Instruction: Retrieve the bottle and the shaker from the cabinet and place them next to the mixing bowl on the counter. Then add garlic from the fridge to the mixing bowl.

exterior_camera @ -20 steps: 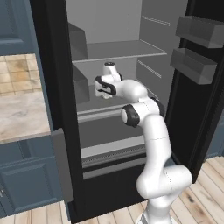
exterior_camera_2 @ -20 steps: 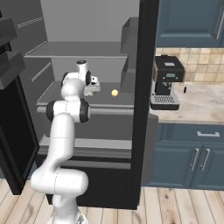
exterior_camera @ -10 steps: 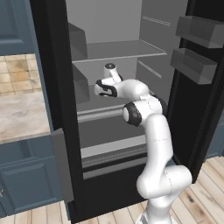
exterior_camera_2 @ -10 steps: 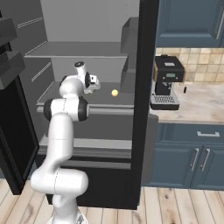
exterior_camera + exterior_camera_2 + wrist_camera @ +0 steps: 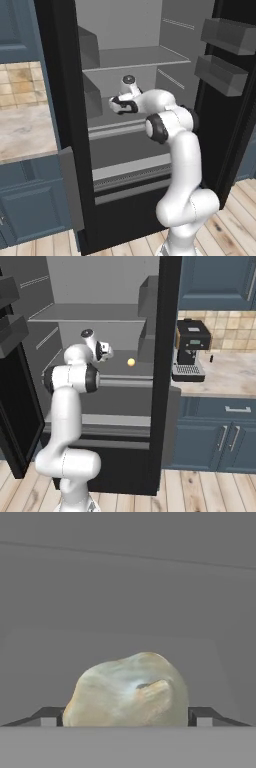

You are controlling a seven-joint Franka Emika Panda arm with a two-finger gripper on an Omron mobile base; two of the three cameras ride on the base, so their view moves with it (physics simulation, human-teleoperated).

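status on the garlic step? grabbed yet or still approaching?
Done: the fridge stands open and the arm reaches onto its middle shelf. In hand: the garlic sits between the fingertips of the gripper in the hand view, the jaws closed on it from either side. Left: lift it out, carry it to the mixing bowl.

You have the fridge (image 5: 165,331) open ahead, with the garlic (image 5: 131,362) held in the gripper above its middle shelf (image 5: 125,373). The hand (image 5: 127,716) sits inside the fridge, its fingertips (image 5: 49,716) on either side of the garlic. The coffee machine (image 5: 190,356) stands on the worktop (image 5: 230,376) right of the fridge.
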